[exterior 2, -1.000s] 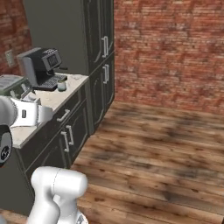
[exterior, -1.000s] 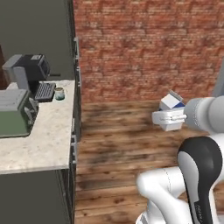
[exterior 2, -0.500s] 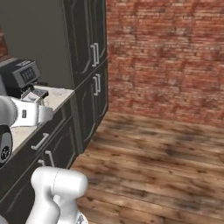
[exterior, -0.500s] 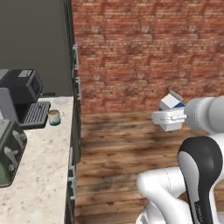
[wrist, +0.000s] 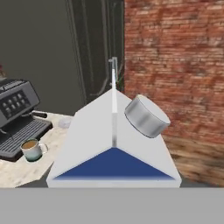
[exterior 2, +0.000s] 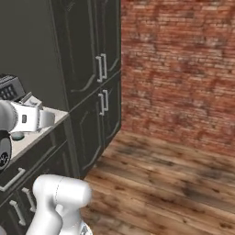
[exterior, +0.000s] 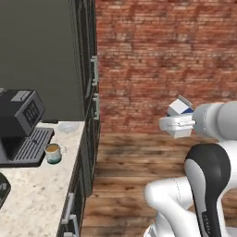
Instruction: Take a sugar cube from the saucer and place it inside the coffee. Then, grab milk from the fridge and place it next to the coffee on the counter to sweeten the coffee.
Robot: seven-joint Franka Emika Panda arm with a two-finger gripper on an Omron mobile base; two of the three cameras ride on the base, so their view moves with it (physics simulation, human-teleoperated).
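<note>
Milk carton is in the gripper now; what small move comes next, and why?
Probably swing the gripper, shut on the milk, left toward the counter. The carton hangs over the wood floor, well apart from the coffee, which stands beside the espresso machine with bare worktop next to it.

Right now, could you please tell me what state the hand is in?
Hand: closed on the milk, carried in the air away from the counter.
</note>
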